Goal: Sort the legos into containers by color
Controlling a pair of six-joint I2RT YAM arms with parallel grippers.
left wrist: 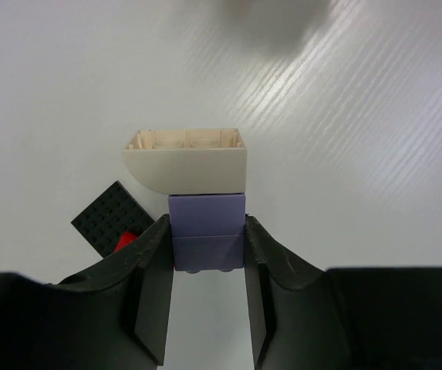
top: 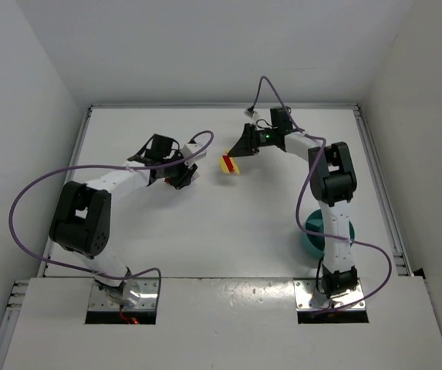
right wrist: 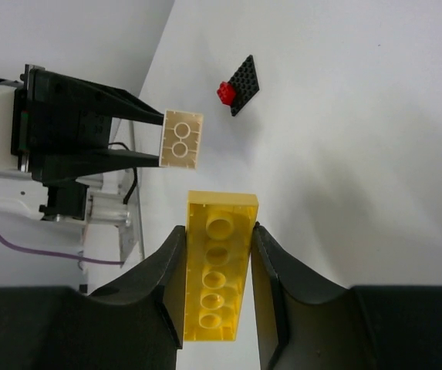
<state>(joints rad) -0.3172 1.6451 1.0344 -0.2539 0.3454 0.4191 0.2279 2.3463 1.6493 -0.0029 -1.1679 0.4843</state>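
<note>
Right hand (right wrist: 217,230) pinches oblong yellow brick (right wrist: 219,277); left hand (left wrist: 207,231), smooth lavender brick (left wrist: 207,252).

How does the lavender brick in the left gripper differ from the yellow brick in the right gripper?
The lavender brick is pale purple and short; the yellow brick is bright yellow and long. The lavender brick shows a smooth side and carries a cream piece; the yellow brick shows its hollow underside. Each is clamped between a gripper's jaws.

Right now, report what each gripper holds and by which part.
Left gripper: the lavender bricks, pinched on their two sides, a cream piece attached at the far end. Right gripper: the yellow brick, pinched across its long sides.
</note>
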